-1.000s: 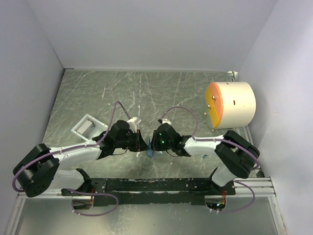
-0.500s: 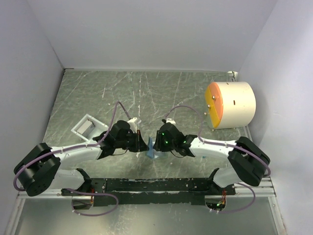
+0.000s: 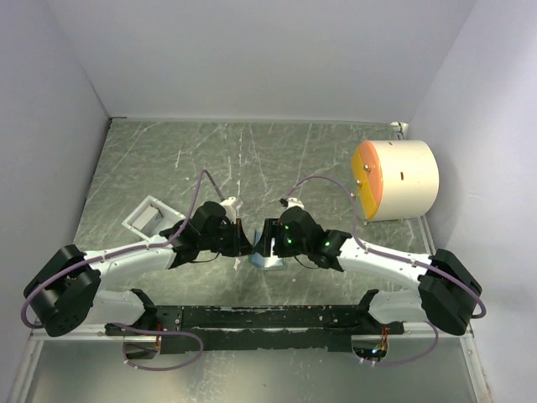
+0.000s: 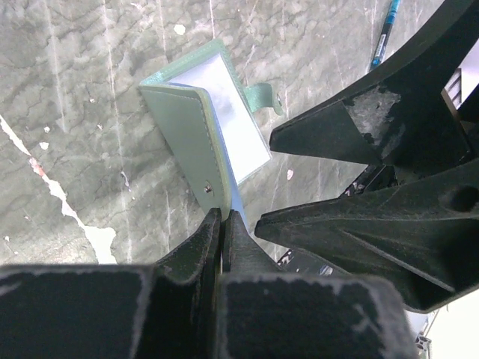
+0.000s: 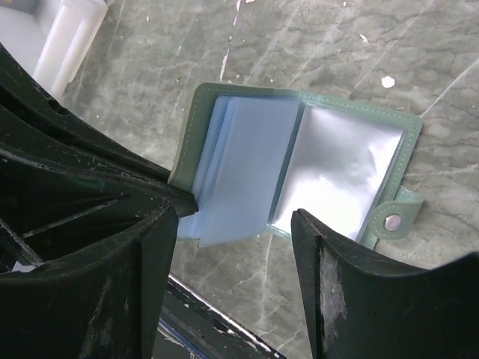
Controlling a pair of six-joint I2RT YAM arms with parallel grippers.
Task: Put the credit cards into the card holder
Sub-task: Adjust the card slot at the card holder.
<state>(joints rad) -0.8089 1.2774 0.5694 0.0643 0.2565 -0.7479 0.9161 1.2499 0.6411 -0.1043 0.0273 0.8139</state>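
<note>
The card holder (image 5: pixel 299 149) has a pale green outside of matt, leather-like material, with fine stitching along its edge. A small shiny metal snap (image 5: pixel 391 221) sits on its tab. Inside, the sleeves (image 5: pixel 239 172) look like thin, soft plastic, light blue and faintly frosted. The right-hand pocket (image 5: pixel 344 179) is glossy and throws back a white glare. The jaws of the left gripper (image 4: pixel 223 224) and the right gripper (image 5: pixel 239 213) are matt black plastic, scuffed grey and white along the edges. The worktop (image 3: pixel 277 151) is smooth with a slight sheen, grey-green and marbled, marked with white scratches. The tray (image 5: pixel 75 37) is smooth white plastic.
</note>
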